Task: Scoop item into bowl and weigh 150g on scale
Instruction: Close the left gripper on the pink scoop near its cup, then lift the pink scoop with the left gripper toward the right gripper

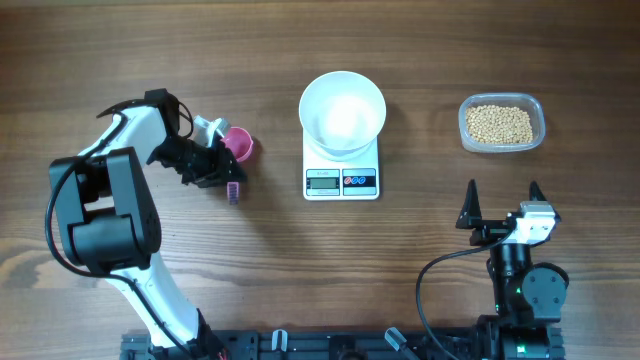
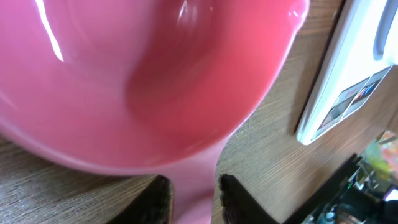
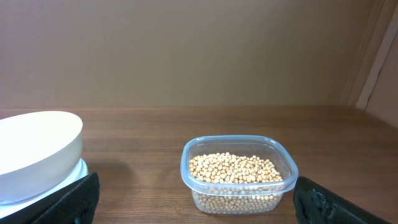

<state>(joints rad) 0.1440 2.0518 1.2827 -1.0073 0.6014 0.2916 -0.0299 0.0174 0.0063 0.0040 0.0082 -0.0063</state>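
Two arms work a table point(image 1: 300, 270): the left gripper point(image 2: 194, 199) pinches the handle of a pink scoop point(image 2: 155, 81) beside the scale point(image 1: 341, 181), which carries the white bowl point(image 1: 342, 112); the right gripper point(image 1: 503, 190) gapes wide, empty, near the tub point(image 1: 539, 118) of beans point(image 1: 500, 124).

The glossy pink plastic scoop point(image 2: 155, 81) is an even salmon pink with white glints. The round plain white bowl point(image 1: 343, 112) and the small flat white kitchen scale point(image 1: 342, 166) match in colour. The scale's display is pale grey, and its button panel is dark with red and blue marks. The small round pale-tan beans point(image 1: 500, 124) show through a clear rectangular plastic tub point(image 1: 541, 118) with a bluish rim. The wooden table point(image 1: 150, 50) is mid-brown with darker streaked grain. The left gripper point(image 2: 194, 193) and right gripper point(image 1: 503, 190) are black. The left arm point(image 1: 105, 205) is white and black.
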